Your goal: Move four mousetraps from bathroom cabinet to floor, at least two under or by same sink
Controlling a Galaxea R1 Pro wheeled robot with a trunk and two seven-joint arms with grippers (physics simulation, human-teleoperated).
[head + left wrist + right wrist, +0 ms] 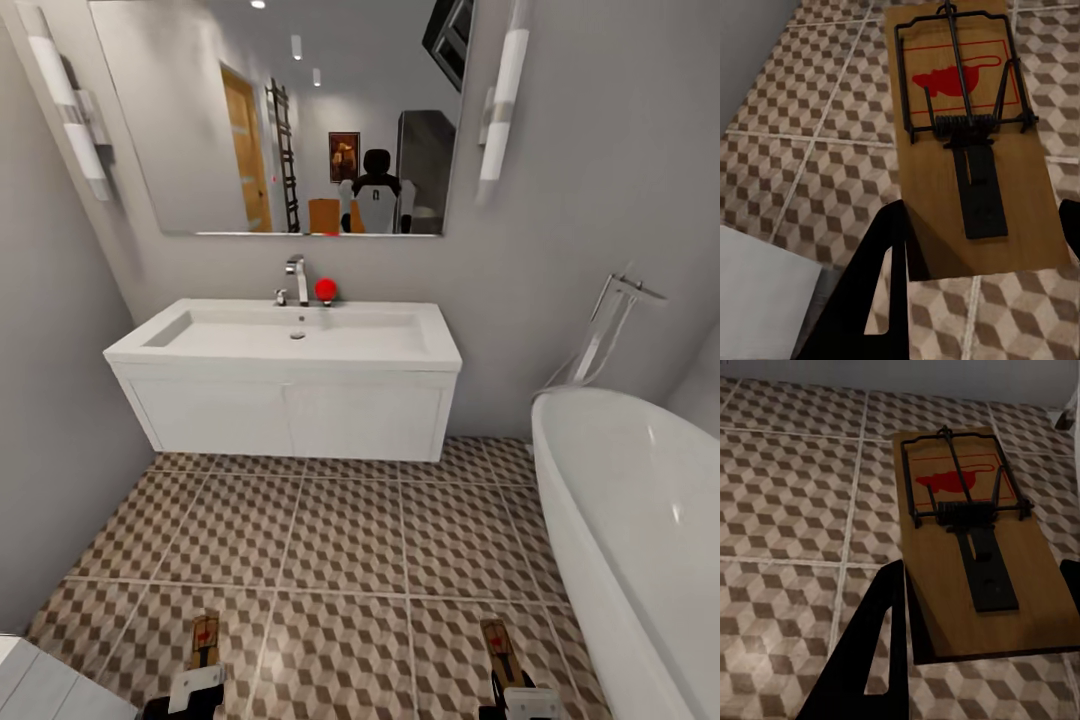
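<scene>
1. Head view: a wide white rectangular sink (290,335) with a chrome tap (297,278) sits on a white wall-hung vanity (290,415) under a large frameless mirror (300,110). A small red ball (325,290) rests on the basin's back ledge beside the tap. The bathroom floor (340,540), large square tiles printed with brown, beige and white cubes and pale grout, runs from the vanity to the picture's lower edge. A white oval bathtub (640,520) stands at the right.
2. Same view, lower edge: the left gripper (197,680) carries a flat tan wooden mousetrap (204,638), and the right gripper (515,690) carries a second mousetrap of the same kind (498,648). Both traps point toward the sink and are well apart from it and from each other.
3. Left wrist view: the left trap (971,142) is a light brown rectangular board with a red mouse print inside a thin red frame, a black wire bow, a coiled spring across the middle and a black flat catch plate. The left gripper's (979,255) black fingers (881,300) pinch the board's near end by its two long edges, above the tiles.
4. Right wrist view: the right trap (975,547) shows the same board, red print, wire and black plate. The right gripper (982,615) is clamped on its near end, one dark finger (874,660) at each side, over the cube-patterned floor.
</scene>
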